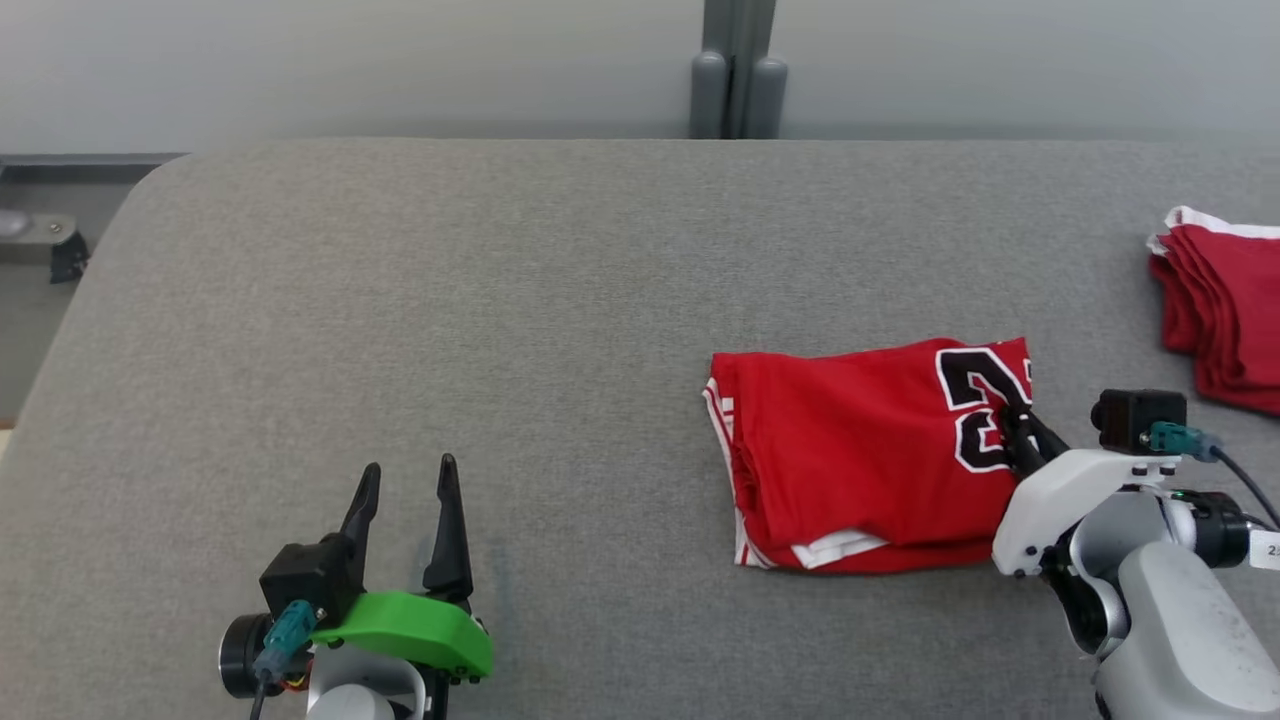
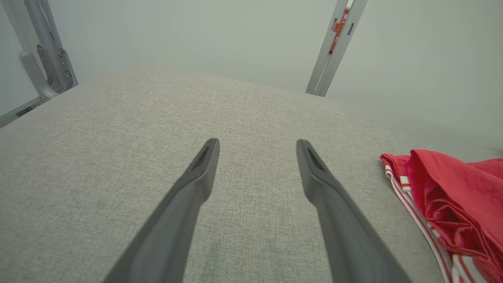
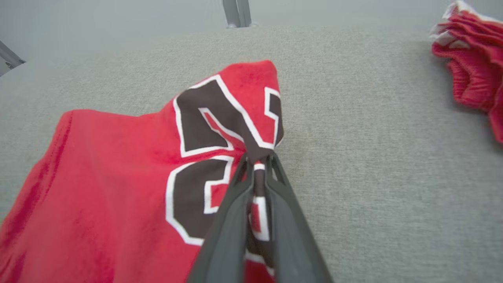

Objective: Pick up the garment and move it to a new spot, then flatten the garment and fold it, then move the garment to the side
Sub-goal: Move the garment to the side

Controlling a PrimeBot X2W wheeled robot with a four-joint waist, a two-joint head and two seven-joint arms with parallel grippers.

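Robot test bench, laboratory type: broad padded work surface in grey woven fabric [image 1: 500, 300], round-cornered, spreading under and ahead of the spread jaws of the left gripper [image 1: 410, 465]. Plain pale grey wall panels [image 1: 350, 60] and a grey metal upright post [image 1: 737, 70] stand beyond both sets of jaws. One stack of folded red cloth pieces with white trim [image 1: 1225, 310], well right of the right gripper [image 1: 1012, 418], whose jaws pinch a red jersey with black numerals [image 1: 850, 450].

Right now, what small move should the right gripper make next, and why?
Probably lift the folded jersey slightly, ready to carry it rightward: the right gripper is shut on its edge, the fold looks finished, and the red stack lies at that side.
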